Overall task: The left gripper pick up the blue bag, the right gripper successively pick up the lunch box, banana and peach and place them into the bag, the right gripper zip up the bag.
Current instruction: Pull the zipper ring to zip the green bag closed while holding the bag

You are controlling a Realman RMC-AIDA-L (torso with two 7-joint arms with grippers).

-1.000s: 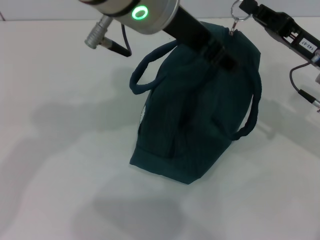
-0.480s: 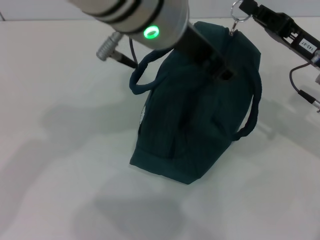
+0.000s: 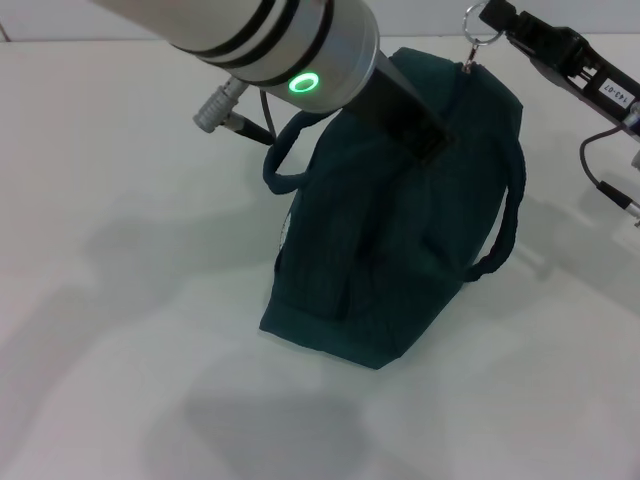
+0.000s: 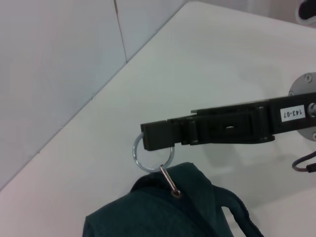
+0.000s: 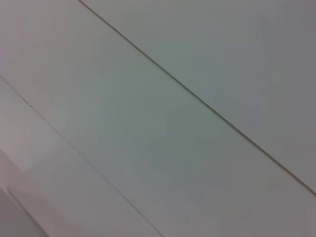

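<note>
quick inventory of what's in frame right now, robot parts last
bag: 1, dark teal, standing on the table near the middle, top closed
handles: 2 loops, dark teal, one on each side of the bag
zipper ring: 1, silver, at the bag's far top end
logo: 1, white, on the bag's left side, mostly hidden
table: 1, white, under everything
wall panels: pale grey, all the right wrist view shows
left gripper: black, over the bag's top
right gripper: black, tip at the zipper ring
</note>
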